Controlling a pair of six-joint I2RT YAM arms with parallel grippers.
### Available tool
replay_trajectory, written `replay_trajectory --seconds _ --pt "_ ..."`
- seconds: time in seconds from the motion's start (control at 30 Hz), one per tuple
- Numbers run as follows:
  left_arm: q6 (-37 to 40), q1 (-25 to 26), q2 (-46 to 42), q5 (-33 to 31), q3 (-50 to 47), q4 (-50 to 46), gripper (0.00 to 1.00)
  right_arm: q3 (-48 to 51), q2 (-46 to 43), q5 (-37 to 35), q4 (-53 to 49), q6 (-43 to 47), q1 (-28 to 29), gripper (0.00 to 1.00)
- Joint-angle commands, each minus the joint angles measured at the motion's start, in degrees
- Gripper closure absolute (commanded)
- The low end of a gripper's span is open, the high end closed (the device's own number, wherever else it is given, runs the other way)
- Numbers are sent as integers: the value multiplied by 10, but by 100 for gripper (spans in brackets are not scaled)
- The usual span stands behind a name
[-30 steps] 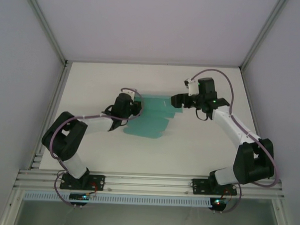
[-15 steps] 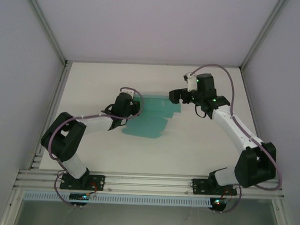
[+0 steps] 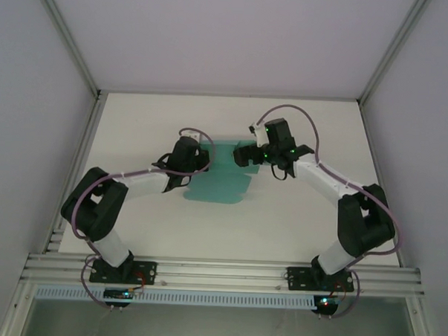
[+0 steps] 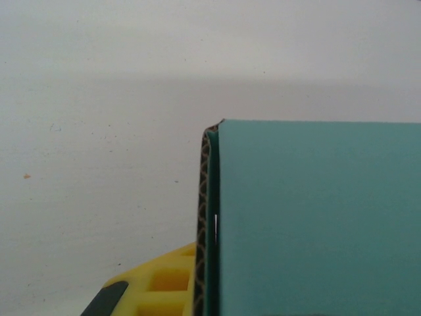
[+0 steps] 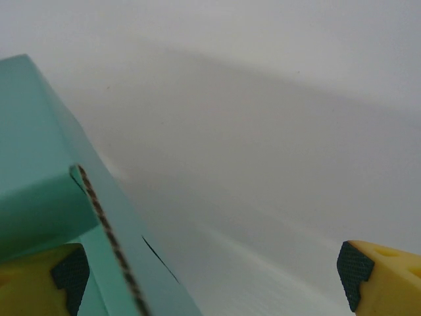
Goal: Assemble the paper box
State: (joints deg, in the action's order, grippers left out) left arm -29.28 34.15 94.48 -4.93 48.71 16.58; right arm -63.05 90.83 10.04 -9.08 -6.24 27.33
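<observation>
Item: paper box point(image 3: 222, 184), light, thin, crease-prone fluted card, mid-table point(image 3: 137, 119); left pincer point(image 3: 200, 161) clenched, seemingly on its 9 o'clock flap, right pincer point(image 3: 243, 155) gaping at 2 o'clock; grasp flap edges beside folds.

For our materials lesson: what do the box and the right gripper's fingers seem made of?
Box: teal corrugated card, matte; fluting shows along its cut edge. Fingers: likely yellow moulded plastic, with dark textured pads, perhaps rubber.
</observation>
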Motion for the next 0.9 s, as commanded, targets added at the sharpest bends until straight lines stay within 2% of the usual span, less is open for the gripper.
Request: replay_trajectory --seconds 0.0,0.13,0.23,0.33,0.5,0.6,0.7,0.87 --pt "17 12 -19 33 3 49 100 12 12 -133 97 -43 24 1" --pt "15 22 -24 9 0 42 100 49 14 -289 205 -89 59 1" --pt "1 22 -27 -3 5 29 100 73 13 -350 263 -91 82 1" --pt "-9 23 -28 -12 7 24 100 67 9 -367 237 -80 90 1" --pt "-6 20 -32 -52 12 0 100 88 -70 -325 104 -74 86 1" --pt "-2 12 -38 -47 14 -5 100 105 -134 -270 -9 -74 67 1" --pt "8 2 -42 -35 18 -7 100 128 -190 -248 -116 -86 43 1" --pt "24 -4 -44 -18 31 -26 100 184 -267 -214 -171 -94 -1 1"
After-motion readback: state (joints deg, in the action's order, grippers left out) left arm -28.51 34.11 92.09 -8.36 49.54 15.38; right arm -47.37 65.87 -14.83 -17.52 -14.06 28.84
